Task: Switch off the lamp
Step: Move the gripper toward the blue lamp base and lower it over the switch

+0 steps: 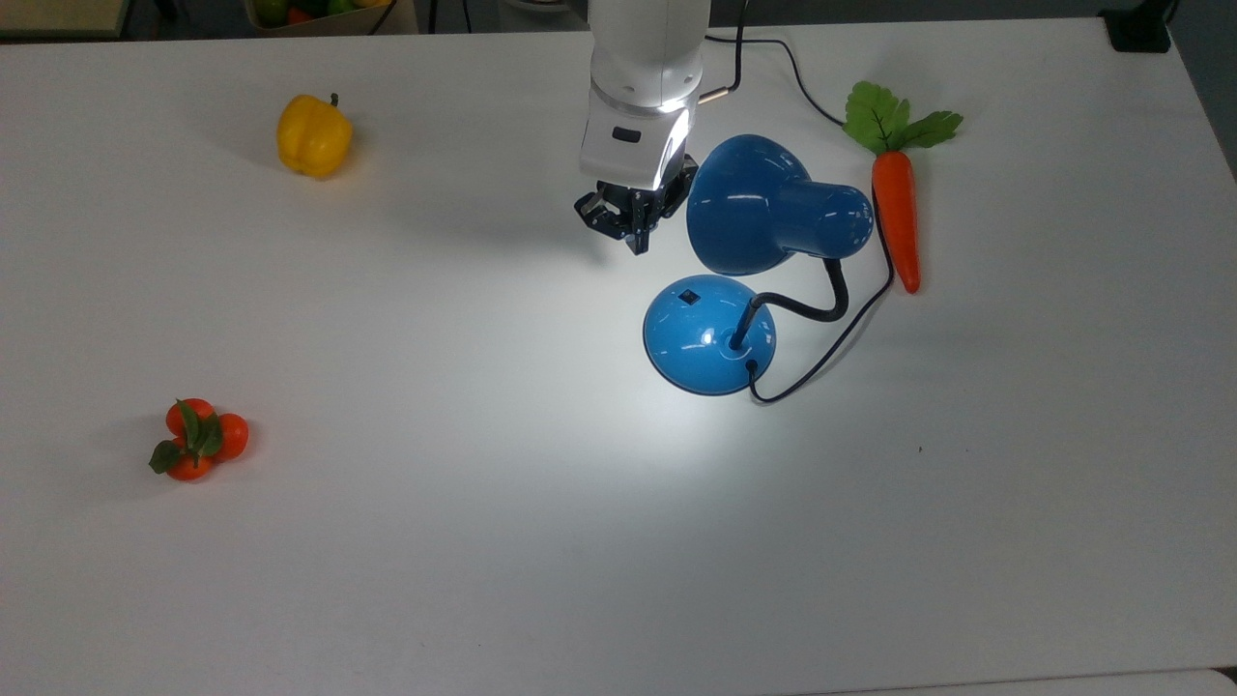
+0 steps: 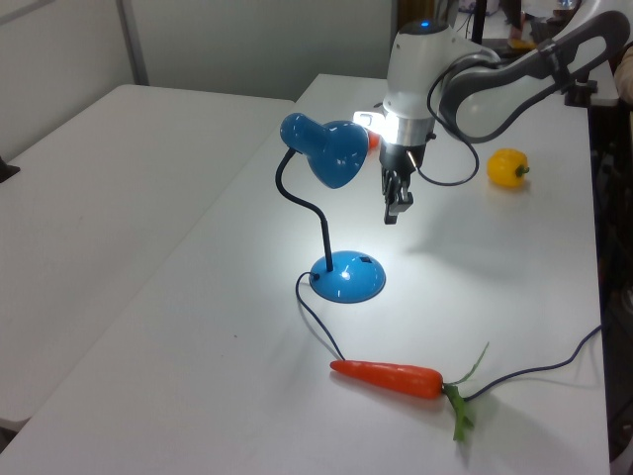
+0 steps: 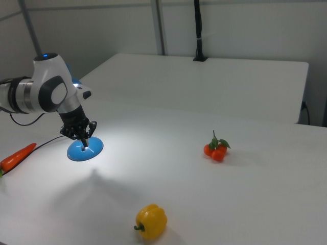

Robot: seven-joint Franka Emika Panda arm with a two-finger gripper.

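I see the lamp lit, standing near the table's middle in the top view, its base switch untouched. My gripper hangs just beside the shade, fingers pressed together, holding nothing. A carrot lies near the cord.

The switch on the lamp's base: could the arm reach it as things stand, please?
Probably yes: the tool hangs close above the switch, which faces up uncovered, with the shade off to the top view's right.

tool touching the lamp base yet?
No. In the left view the tool hangs above the table, clear of the lamp base, and the lamp's light pool is on the table.
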